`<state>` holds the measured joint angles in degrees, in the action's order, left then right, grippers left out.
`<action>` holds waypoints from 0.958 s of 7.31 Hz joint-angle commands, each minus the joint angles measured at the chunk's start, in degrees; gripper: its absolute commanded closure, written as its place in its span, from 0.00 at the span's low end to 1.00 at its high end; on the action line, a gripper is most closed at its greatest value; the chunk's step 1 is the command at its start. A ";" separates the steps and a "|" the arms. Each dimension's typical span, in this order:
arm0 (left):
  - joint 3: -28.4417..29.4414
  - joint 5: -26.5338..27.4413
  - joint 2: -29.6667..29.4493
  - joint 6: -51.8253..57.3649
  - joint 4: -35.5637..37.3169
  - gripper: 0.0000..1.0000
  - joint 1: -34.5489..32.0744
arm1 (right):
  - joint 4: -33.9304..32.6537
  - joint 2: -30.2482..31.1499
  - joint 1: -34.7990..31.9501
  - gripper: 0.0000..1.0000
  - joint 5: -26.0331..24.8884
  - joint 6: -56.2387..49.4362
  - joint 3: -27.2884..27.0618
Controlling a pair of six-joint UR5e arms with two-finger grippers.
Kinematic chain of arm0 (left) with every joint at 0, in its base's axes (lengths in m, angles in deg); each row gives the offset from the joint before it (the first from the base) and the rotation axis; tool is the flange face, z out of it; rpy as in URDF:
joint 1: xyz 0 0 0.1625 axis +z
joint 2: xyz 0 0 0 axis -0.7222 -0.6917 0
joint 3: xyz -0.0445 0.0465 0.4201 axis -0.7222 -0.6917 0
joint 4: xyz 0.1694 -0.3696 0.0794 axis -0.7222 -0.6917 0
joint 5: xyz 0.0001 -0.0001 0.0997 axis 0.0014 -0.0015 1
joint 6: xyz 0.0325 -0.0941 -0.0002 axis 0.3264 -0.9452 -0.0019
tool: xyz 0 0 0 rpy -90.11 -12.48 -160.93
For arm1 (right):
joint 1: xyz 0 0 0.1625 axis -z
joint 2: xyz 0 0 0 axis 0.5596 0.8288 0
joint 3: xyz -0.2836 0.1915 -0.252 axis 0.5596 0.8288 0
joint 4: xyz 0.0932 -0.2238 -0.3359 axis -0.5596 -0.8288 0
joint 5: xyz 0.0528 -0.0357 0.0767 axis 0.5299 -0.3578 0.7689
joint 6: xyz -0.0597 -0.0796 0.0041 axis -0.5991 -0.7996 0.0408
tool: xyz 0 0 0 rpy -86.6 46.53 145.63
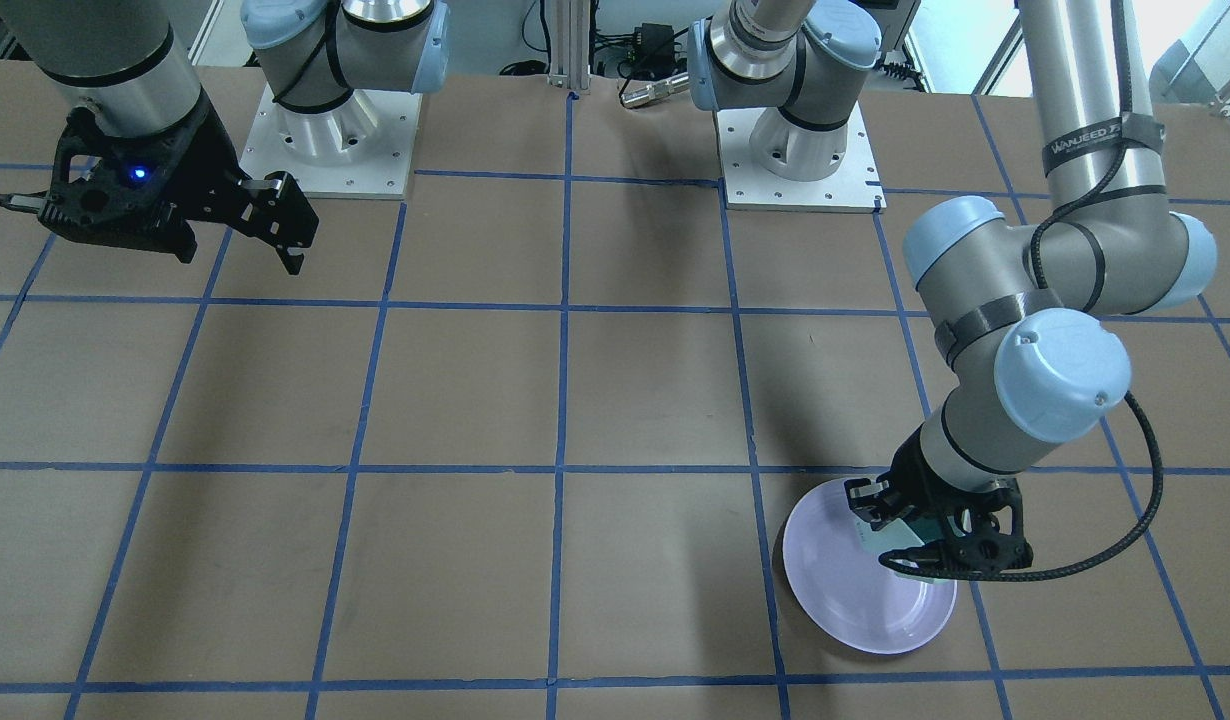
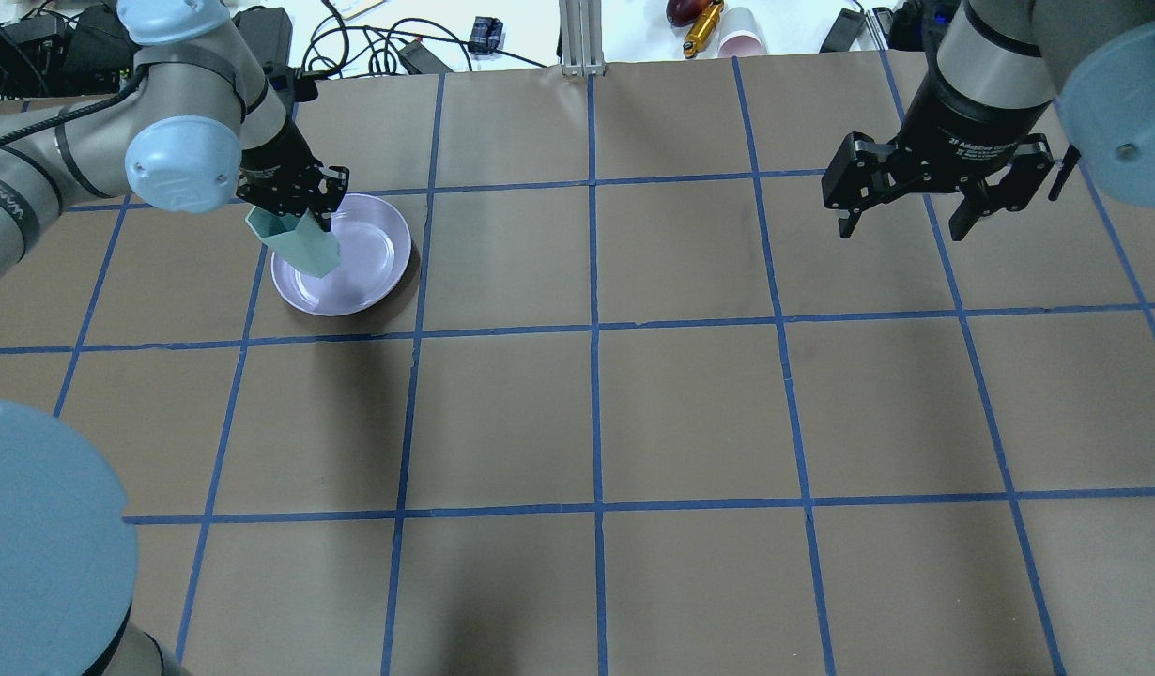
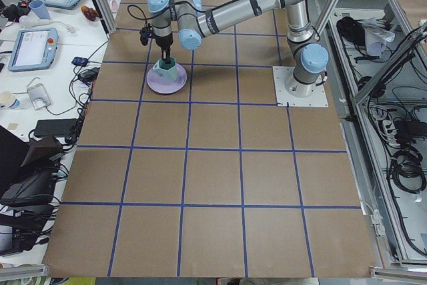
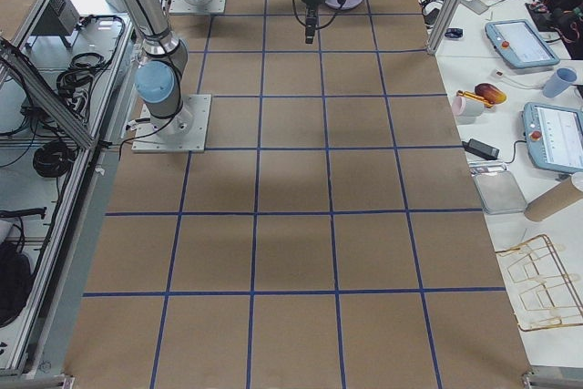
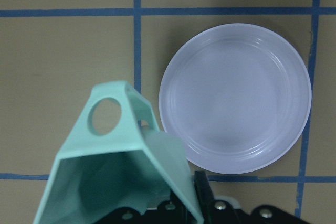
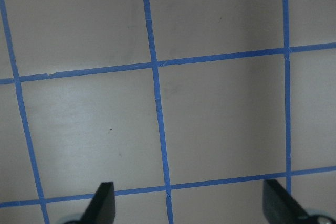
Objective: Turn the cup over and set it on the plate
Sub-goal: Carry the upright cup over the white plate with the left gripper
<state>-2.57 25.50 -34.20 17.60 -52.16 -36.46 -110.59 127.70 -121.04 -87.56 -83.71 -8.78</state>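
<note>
The mint-green cup (image 2: 302,247) is held in my left gripper (image 2: 294,218), which is shut on its rim wall. The cup hangs tilted over the near-left part of the lavender plate (image 2: 366,253). In the left wrist view the cup (image 5: 118,166) shows its dark teal inside and its handle, with the plate (image 5: 236,98) beyond it. In the front-facing view the cup (image 1: 903,556) is low over the plate (image 1: 845,590); I cannot tell if they touch. My right gripper (image 2: 901,230) is open and empty, high over the far right squares, and shows in its wrist view (image 6: 190,205).
The brown table has a blue tape grid (image 2: 593,329). The two arm bases (image 1: 335,140) stand at the robot's side. Cables, a pink cup (image 2: 737,42) and small items lie beyond the far edge. Tablets and a tray sit on side benches (image 4: 537,125).
</note>
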 commanded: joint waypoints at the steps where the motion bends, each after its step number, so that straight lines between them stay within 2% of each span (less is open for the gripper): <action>1: -0.32 0.01 -1.31 -0.77 0.67 1.00 -0.63 | 0.00 -0.02 0.00 0.00 -0.01 0.00 0.06; 4: -0.84 -0.08 -2.19 -0.68 2.78 1.00 -0.63 | 0.00 0.07 0.00 0.00 -0.01 0.00 -0.03; 5: -0.93 -0.16 -2.19 -0.77 2.78 0.46 -0.63 | 0.00 0.07 0.00 0.00 -0.01 0.00 -0.03; 6: -0.93 -0.17 -2.19 -0.85 2.70 0.42 -0.63 | 0.00 -0.02 0.00 0.00 -0.01 0.00 -0.03; 7: -0.93 -0.17 -1.67 -0.77 2.69 0.05 -0.63 | 0.00 -0.02 0.00 0.00 -0.01 0.00 0.06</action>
<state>-3.46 25.35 -36.25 16.80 -49.47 -37.09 -110.59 127.73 -121.04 -87.57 -83.72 -8.79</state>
